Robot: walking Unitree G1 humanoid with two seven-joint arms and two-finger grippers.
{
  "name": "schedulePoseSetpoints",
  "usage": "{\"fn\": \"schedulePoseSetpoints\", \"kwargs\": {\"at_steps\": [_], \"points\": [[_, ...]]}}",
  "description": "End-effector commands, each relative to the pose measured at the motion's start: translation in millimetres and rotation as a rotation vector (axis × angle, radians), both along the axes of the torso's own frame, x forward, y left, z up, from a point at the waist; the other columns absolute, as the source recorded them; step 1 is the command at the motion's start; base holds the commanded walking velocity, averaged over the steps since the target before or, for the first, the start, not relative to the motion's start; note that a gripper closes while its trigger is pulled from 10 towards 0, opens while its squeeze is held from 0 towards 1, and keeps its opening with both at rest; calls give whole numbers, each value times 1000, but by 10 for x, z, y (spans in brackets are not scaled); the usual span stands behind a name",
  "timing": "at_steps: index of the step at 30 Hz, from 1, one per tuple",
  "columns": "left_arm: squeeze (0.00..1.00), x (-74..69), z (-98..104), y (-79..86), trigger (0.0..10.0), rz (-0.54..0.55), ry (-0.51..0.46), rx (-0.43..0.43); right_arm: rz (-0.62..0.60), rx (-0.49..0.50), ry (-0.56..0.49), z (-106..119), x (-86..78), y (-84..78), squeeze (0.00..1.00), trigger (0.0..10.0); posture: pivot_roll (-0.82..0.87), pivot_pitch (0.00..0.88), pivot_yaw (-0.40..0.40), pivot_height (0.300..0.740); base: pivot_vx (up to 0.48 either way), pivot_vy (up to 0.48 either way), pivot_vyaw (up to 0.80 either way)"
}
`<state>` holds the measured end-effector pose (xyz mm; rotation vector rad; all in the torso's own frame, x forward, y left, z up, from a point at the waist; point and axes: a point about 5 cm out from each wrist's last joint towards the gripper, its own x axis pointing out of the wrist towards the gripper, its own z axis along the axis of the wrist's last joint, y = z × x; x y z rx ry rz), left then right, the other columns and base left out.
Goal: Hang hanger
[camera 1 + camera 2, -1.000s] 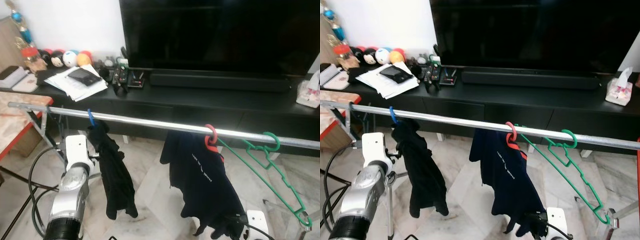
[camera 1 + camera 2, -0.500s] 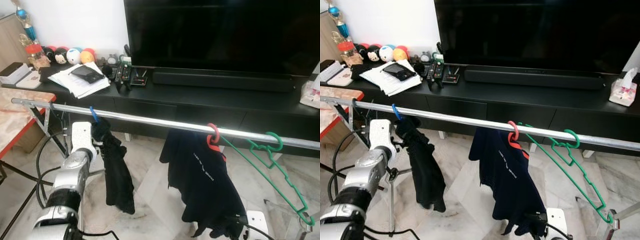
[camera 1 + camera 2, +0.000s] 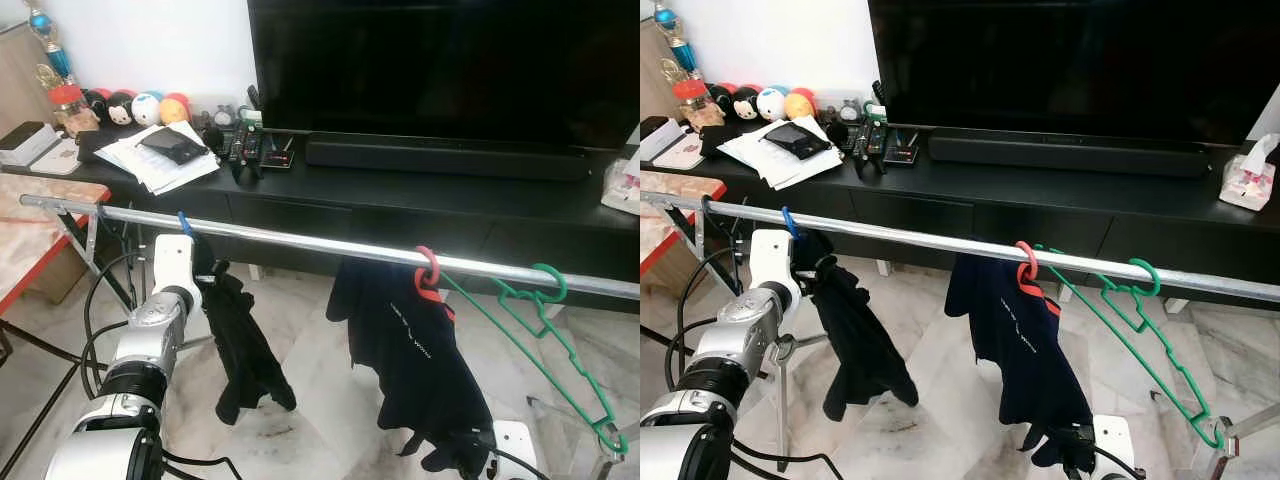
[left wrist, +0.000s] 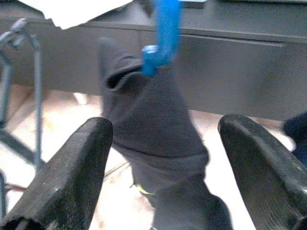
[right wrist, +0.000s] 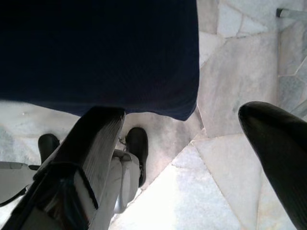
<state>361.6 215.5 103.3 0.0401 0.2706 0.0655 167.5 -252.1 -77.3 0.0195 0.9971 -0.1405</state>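
Navy garment (image 5: 96, 52) over spread fingers (image 5: 91, 143).

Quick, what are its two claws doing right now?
Left gripper: open, by the black garment on the blue hanger.
Right gripper: open, holding nothing.

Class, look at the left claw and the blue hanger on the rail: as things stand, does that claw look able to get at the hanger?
Probably yes. The left claw is open, right beside the blue hanger, whose hook sits over the rail. Nothing blocks the way except the black garment hanging from it.
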Motion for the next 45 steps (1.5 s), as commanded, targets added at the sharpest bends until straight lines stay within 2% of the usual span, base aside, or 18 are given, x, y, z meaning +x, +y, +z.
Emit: {"fn": "schedulePoseSetpoints", "kwargs": {"at_steps": [1, 8, 10, 14, 23, 24, 25, 27, 28, 45], "points": [[0, 16, 35, 70, 10000, 36, -6, 29, -1, 3, 4, -6, -11, 3, 0, 10000, -95, 18, 25, 740, 0, 0, 0], [0, 24, -38, 41, 10000, 32, 44, 13, -6, 3, 3, -6, -11, 4, 0, 10000, -95, 18, 25, 740, 0, 0, 0], [0, 34, -57, -14, 10000, -9, 55, -16, -7, 3, 3, -6, -11, 3, 0, 10000, -95, 18, 25, 740, 0, 0, 0], [0, 40, -87, -57, 10000, -43, 87, -14, -7, 3, 2, -5, -10, 0, 0, 10000, -102, 20, 27, 740, 0, 0, 0], [0, 27, -118, 4, 10000, 10, 98, 1, -3, 2, 2, -4, -9, 0, 0, 10000, -102, 20, 27, 740, 0, 0, 0], [0, 26, -120, 5, 8196, 8, 99, 1, -4, 2, 2, -4, -9, 0, 0, 10000, -102, 20, 27, 740, 0, 0, 0], [0, 24, -125, 7, 4000, 5, 102, 0, -4, 3, 3, -5, -10, 1, 0, 10000, -104, 22, 26, 740, 0, 0, 0], [0, 21, -132, 11, 3686, 5, 106, 0, -4, 3, 3, -5, -10, 2, 0, 10000, -104, 22, 26, 740, 0, 0, 0], [0, 17, -141, 10, 0, 3, 111, 1, -4, 3, 3, -5, -10, 2, 0, 10000, -104, 22, 26, 740, 0, 0, 0], [0, -23, -233, -3, 0, 5, 160, -49, -2, 4, 3, -5, -9, 3, 0, 10000, -105, 17, 25, 740, 0, 0, 0]]}}
